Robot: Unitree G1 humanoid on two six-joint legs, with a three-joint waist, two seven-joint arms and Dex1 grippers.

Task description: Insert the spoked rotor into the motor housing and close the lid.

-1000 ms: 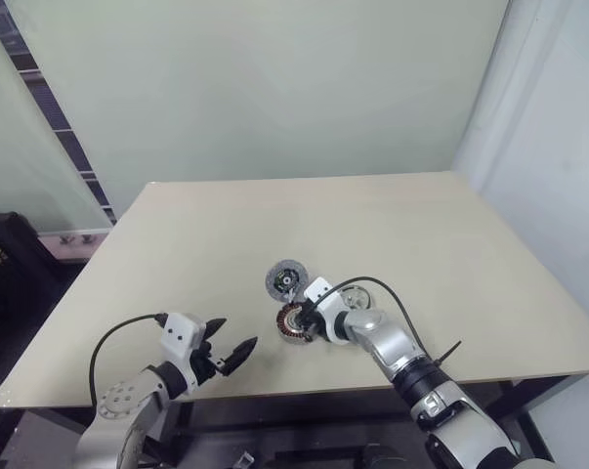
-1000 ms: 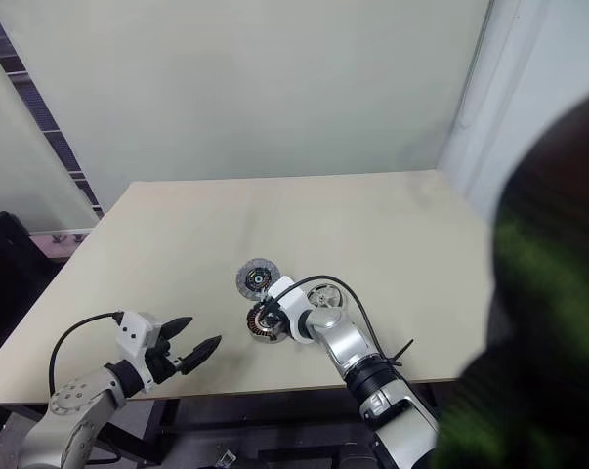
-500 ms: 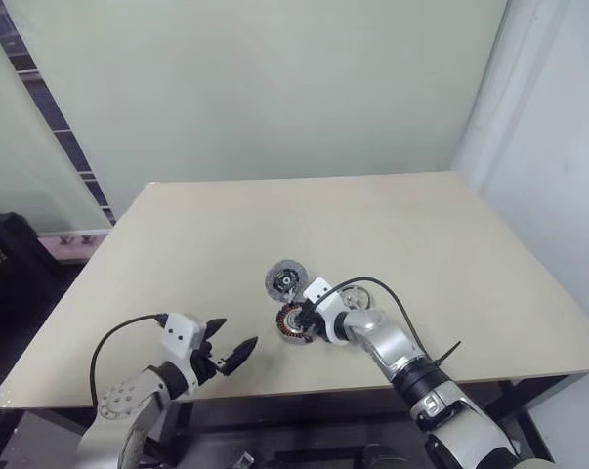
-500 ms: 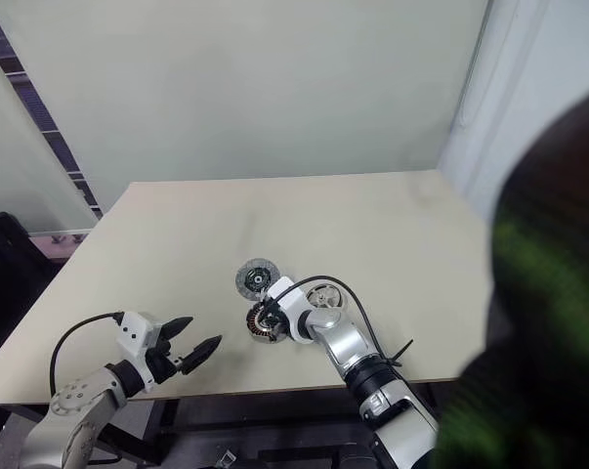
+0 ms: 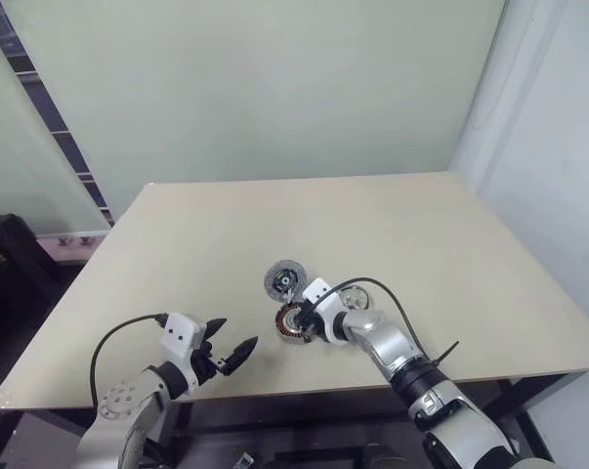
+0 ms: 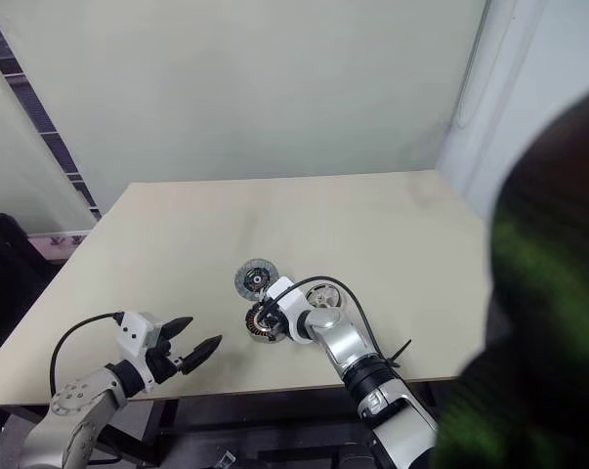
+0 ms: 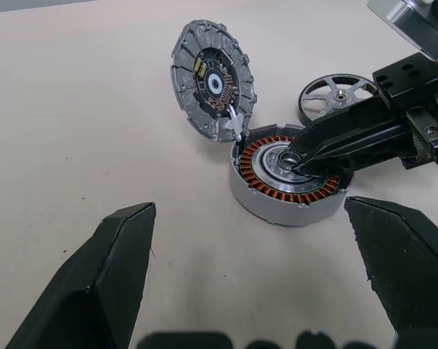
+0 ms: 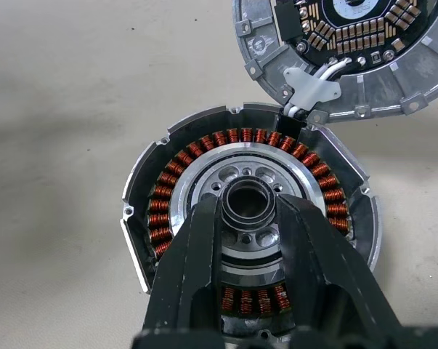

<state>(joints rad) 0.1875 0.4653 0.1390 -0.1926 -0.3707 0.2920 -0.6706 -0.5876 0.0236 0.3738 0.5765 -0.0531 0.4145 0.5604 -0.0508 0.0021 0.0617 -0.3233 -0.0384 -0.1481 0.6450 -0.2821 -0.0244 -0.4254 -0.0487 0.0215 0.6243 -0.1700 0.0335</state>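
Right gripper [image 8: 248, 218] pinches dark ring at motor housing [image 7: 291, 178] hub, likely clearing seat; spoked rotor [image 7: 337, 94] waits at housing's 1 o'clock; left gripper [image 5: 228, 344] idle, wide.

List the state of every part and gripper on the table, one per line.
motor housing: open, upright on the table, no rotor inside.
lid: off, tilted up beside the housing, joined to it by wires.
spoked rotor: lying flat on the table, untouched.
right gripper: fingers closed around the housing's centre hub.
left gripper: open, holding nothing, apart from the parts.
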